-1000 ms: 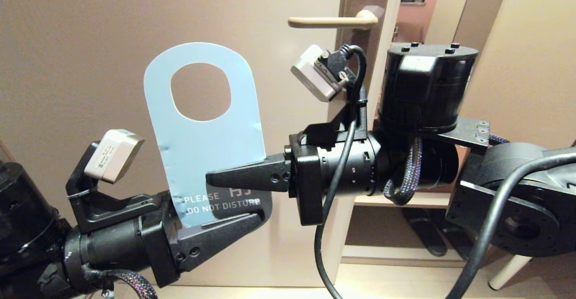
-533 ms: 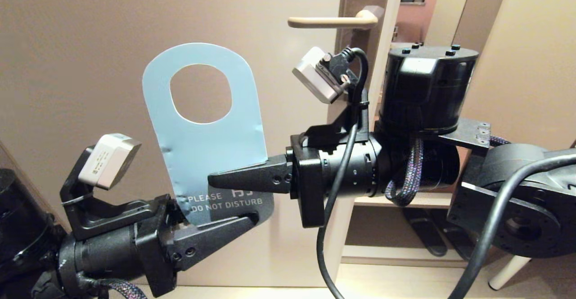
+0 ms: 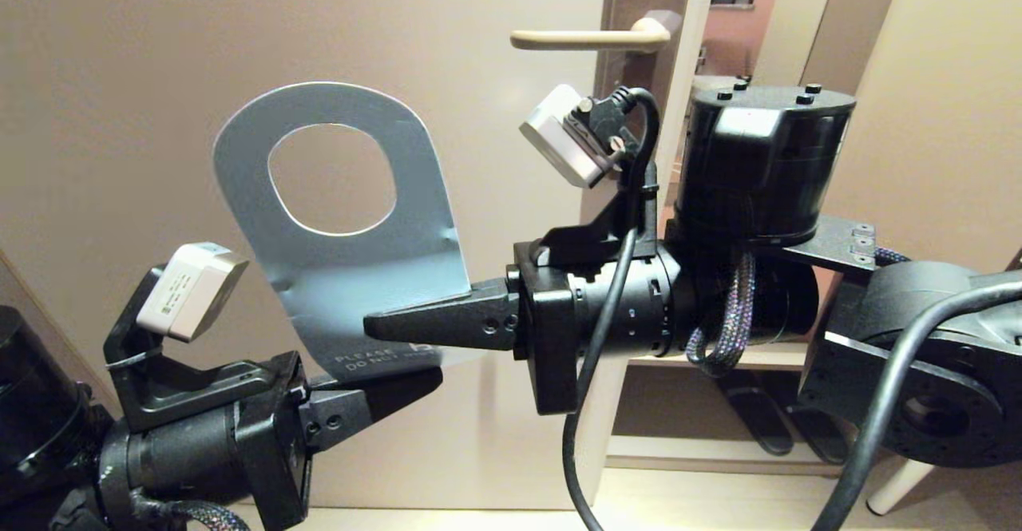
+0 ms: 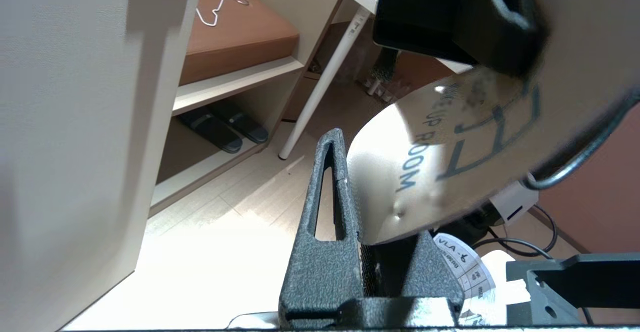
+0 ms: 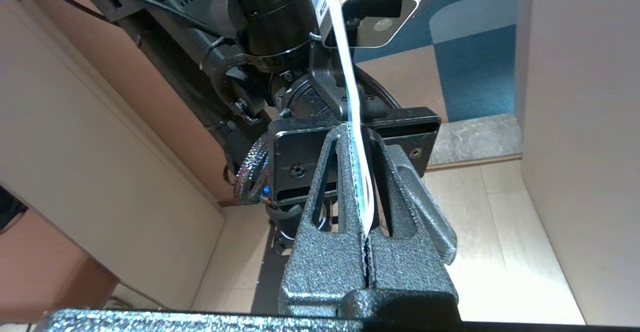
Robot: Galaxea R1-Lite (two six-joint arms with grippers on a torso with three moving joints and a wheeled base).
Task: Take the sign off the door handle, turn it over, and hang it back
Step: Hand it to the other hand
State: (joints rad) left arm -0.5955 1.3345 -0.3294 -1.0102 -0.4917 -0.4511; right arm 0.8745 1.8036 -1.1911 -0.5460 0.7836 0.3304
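**Where the three cams sit**

Head cam looks forward at the door, really close in, both arms filling the lower frame. Left wrist cam sits behind the left tool, looking past its fingers to the floor and shelving. Right wrist cam peers along the right tool toward the left arm. All three share the sign, edge-on for the right wrist cam.

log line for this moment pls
sign: off door handle, grey-blue face to head | right gripper: shut on sign | left gripper: open
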